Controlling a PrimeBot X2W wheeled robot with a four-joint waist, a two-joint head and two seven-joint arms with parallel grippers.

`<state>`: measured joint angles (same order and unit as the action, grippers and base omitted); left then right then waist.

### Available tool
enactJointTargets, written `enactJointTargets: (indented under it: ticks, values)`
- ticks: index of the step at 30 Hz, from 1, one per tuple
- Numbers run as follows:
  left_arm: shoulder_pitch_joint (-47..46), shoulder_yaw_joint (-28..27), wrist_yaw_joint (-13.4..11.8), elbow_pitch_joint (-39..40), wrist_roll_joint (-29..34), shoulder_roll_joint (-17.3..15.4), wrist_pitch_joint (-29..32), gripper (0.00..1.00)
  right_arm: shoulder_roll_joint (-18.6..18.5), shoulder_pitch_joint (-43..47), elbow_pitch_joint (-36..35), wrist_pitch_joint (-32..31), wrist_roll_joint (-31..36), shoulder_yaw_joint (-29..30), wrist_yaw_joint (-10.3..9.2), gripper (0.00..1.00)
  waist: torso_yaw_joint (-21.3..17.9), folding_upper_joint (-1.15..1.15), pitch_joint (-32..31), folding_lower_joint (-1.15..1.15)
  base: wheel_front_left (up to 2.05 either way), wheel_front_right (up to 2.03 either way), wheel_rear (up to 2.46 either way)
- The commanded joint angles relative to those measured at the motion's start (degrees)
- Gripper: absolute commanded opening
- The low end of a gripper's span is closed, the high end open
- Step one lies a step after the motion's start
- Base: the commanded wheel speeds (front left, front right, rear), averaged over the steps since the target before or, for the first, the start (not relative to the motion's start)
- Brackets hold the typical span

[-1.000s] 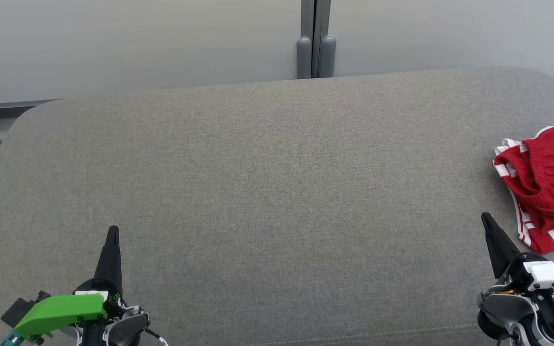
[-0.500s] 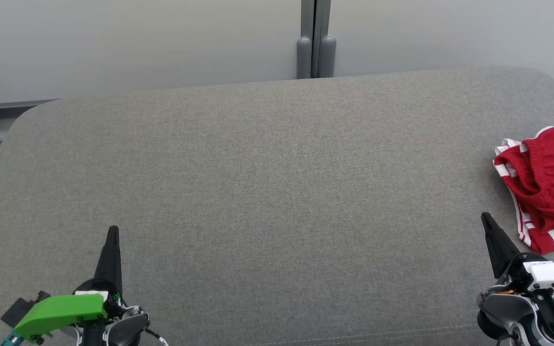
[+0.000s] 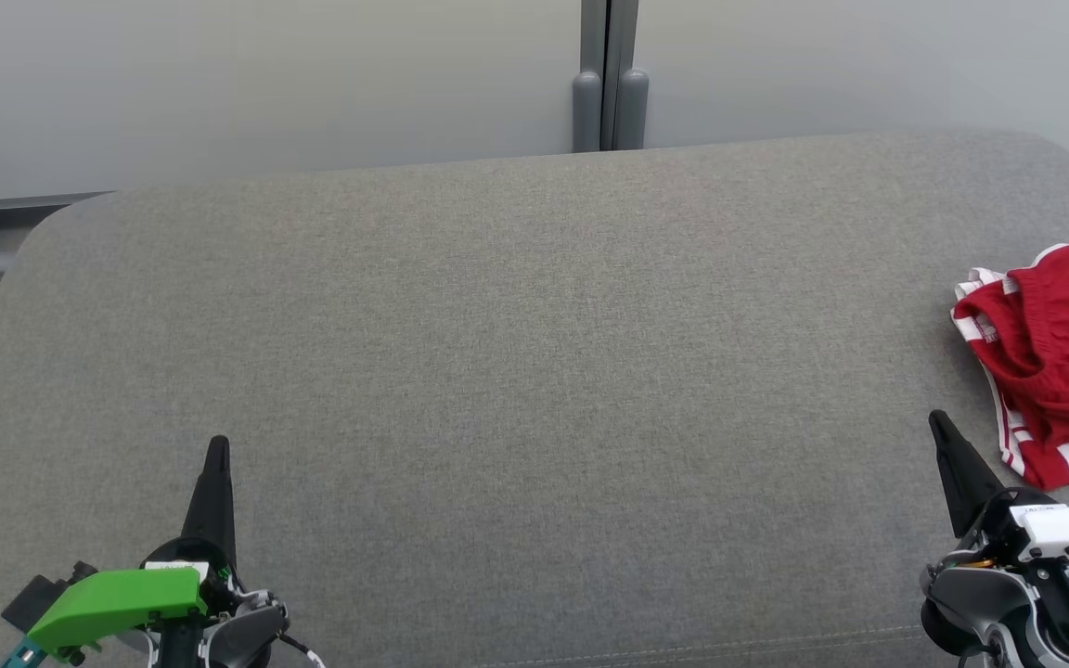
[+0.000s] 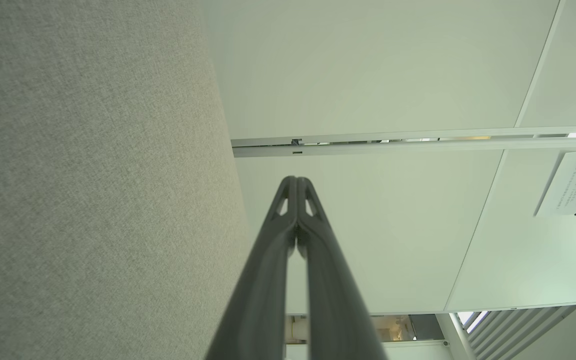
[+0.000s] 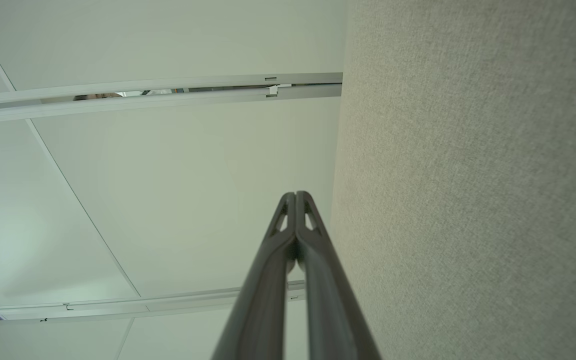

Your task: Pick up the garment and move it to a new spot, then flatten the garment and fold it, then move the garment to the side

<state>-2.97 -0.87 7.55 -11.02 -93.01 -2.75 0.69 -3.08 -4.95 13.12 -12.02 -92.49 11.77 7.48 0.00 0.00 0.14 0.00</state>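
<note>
Red shorts with white stripes (image 3: 1054, 357) lie folded at the right end of the grey bench (image 3: 534, 353). The left gripper (image 3: 217, 449) and right gripper (image 3: 939, 423) hover over the bench's near edge, jaws pressed together, holding nothing.

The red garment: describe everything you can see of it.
The garment is soft red fabric with white stripes, a white patch at its near end and a gathered band. It lies folded at the right edge of the grey padded surface, partly out of frame. The right gripper is near, not touching.
</note>
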Motion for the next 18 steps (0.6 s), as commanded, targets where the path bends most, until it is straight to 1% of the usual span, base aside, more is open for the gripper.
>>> enactJointTargets:
  ticks: [1,18]
  values:
    - [-0.6,-0.2,0.17,0.27,-0.08,0.01,0.14,0.0,-0.12,-0.3,0.14,-0.25,0.41,0.14,0.02,0.0,0.0,0.0,0.0,0.0,0.0,0.0,0.0]
    - [-0.6,-0.2,0.17,0.27,-0.06,0.02,0.16,0.0,-0.07,-0.31,0.15,-0.3,0.38,0.21,0.02,0.0,0.0,0.0,0.0,0.0,0.0,0.0,0.0]
